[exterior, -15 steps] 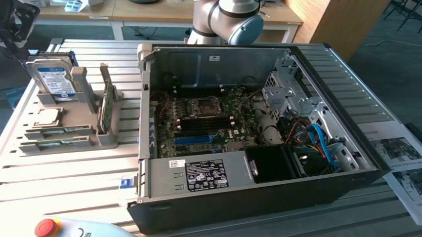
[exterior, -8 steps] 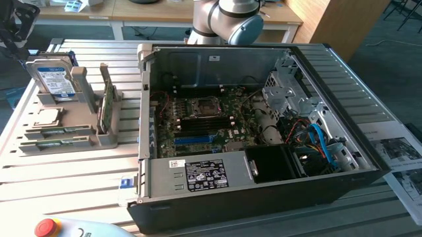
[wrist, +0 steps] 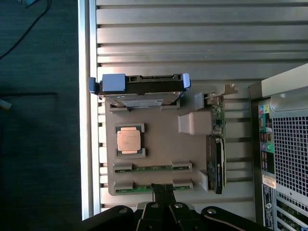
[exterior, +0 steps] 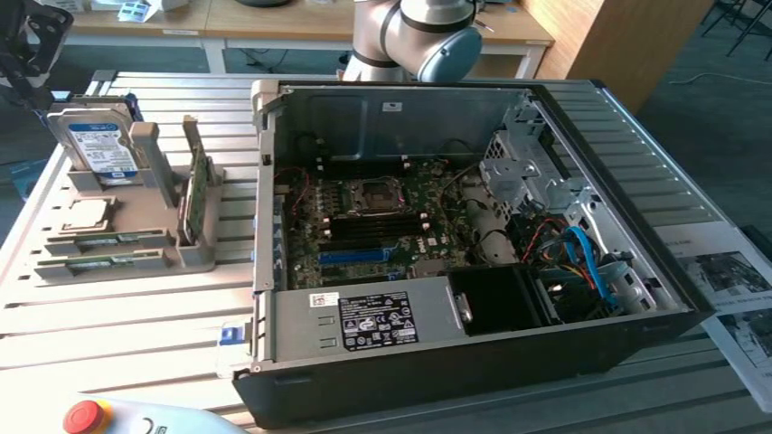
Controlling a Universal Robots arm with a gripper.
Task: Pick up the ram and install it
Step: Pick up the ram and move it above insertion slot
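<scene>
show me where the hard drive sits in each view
Exterior view: the hard drive stands upright at the holder's far end, on that view's left.
Wrist view: the hard drive is seen edge-on at the holder's end.
Shared landmark: the cpu beside it.

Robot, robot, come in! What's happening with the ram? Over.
Gripper shut, hanging over ram. Ram seated in grey holder, second stick beside it. Nothing on top.
</scene>
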